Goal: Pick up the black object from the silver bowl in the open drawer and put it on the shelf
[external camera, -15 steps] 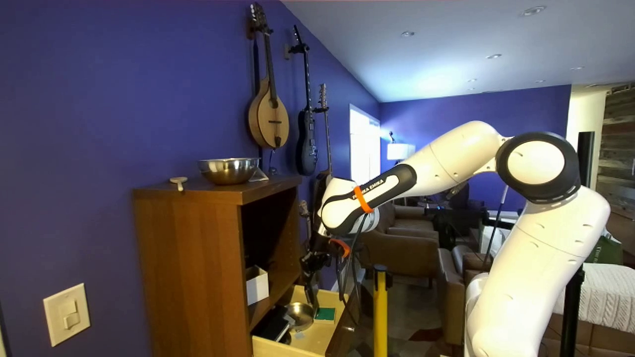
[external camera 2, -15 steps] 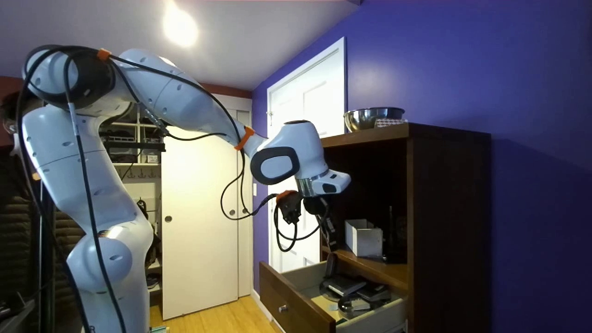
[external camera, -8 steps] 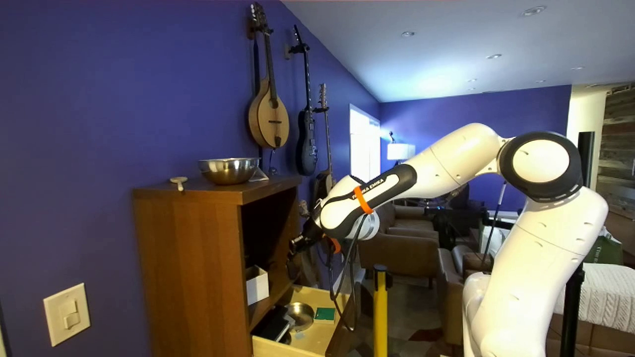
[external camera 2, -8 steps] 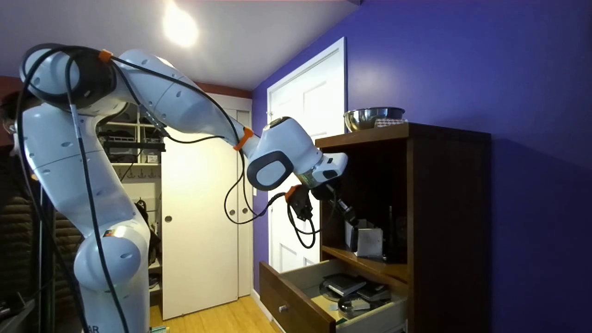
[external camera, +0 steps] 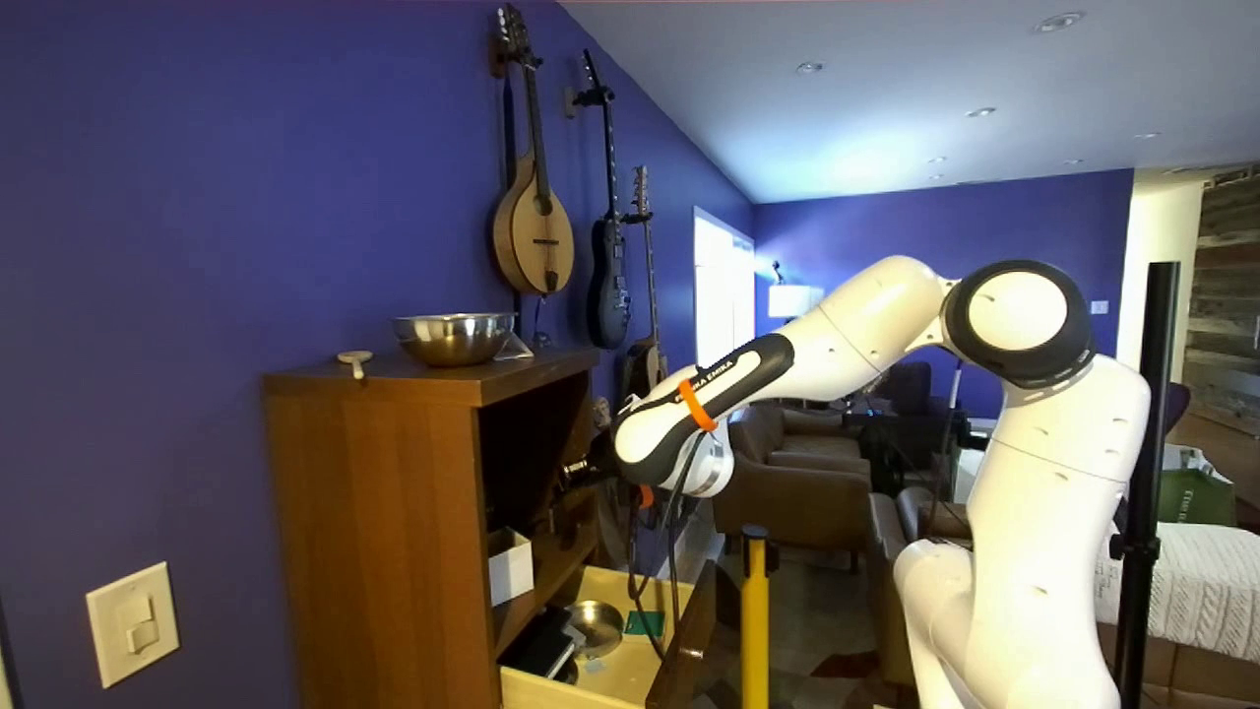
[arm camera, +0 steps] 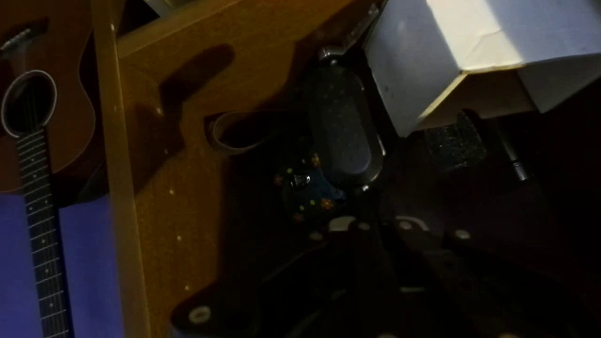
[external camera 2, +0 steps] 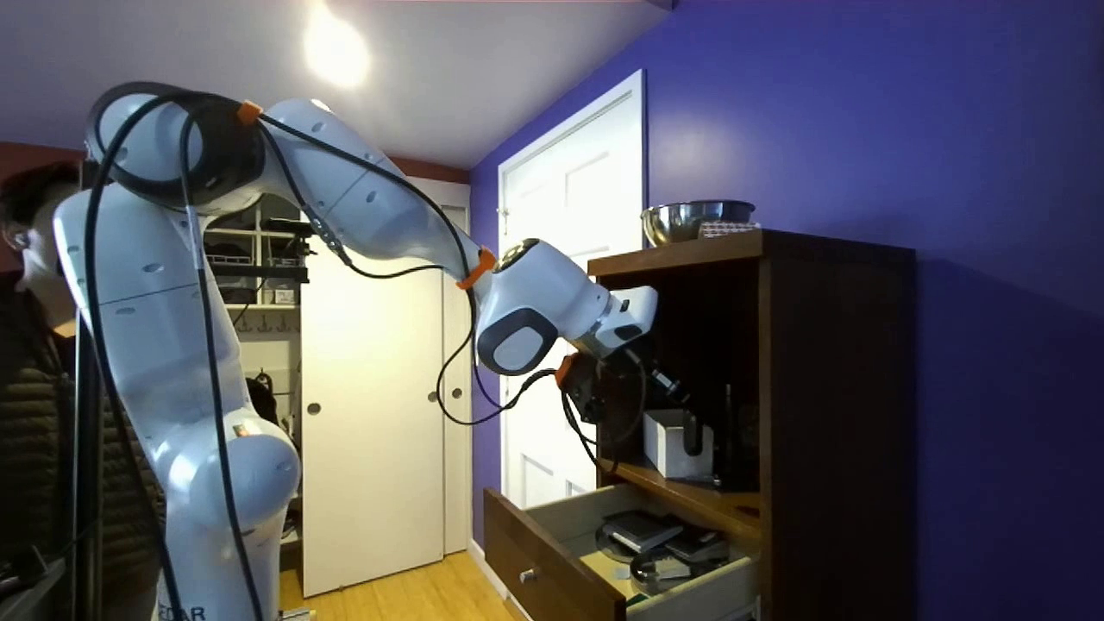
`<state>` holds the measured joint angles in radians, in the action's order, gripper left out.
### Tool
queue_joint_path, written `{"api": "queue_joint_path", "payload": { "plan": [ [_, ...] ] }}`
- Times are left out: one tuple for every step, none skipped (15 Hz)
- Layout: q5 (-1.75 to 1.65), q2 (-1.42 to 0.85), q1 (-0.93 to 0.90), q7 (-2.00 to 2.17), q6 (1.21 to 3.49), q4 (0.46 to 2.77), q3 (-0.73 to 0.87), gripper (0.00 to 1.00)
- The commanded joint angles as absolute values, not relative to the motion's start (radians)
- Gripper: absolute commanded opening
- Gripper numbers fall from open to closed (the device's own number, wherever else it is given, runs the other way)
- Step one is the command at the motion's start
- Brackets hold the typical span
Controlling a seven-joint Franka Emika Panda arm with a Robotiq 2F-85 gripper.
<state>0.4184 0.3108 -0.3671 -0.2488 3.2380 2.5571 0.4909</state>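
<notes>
Placing seems in hand; the end effector [external camera 2: 682, 398] pinches the black object [arm camera: 346, 126], which hangs over the shelf [external camera 2: 673, 491], near the white box [external camera 2: 668, 452]; the next move likely calls for lowering it clear of the box, then releasing.

In both exterior views the gripper [external camera 2: 680, 397], aimed down over the drawer [external camera 2: 703, 597] a second earlier, is tilted into the recess [external camera 2: 694, 336] of the cabinet [external camera 2: 837, 388]. The black object [external camera 2: 693, 433], formerly over the drawer, hangs above the shelf [external camera 2: 729, 503]; in an exterior view its outline, seen against the white box [external camera 2: 673, 461], shifts from left to right. The arm's elbow [external camera 2: 172, 147] lies nearer the cabinet, exposing more of a person's head [external camera 2: 39, 211].
</notes>
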Motion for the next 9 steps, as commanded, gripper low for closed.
{"api": "queue_joint_path", "payload": {
  "plan": [
    [0.443,0.258,-0.552,-0.265,3.289,2.499,0.677,0.01],
    [0.440,0.247,-0.599,-0.258,3.292,2.490,0.731,0.01],
    [0.437,0.239,-0.641,-0.256,3.293,2.481,0.787,0.01],
    [0.438,0.236,-0.681,-0.250,3.285,2.472,0.834,0.01],
    [0.438,0.229,-0.725,-0.248,3.277,2.462,0.889,0.01],
    [0.438,0.219,-0.768,-0.246,3.268,2.453,0.941,0.01],
    [0.438,0.213,-0.816,-0.244,3.264,2.447,0.995,0.01],
    [0.438,0.207,-0.862,-0.244,3.261,2.438,1.050,0.01],
    [0.437,0.206,-0.906,-0.242,3.257,2.434,1.097,0.01]
  ]
}}
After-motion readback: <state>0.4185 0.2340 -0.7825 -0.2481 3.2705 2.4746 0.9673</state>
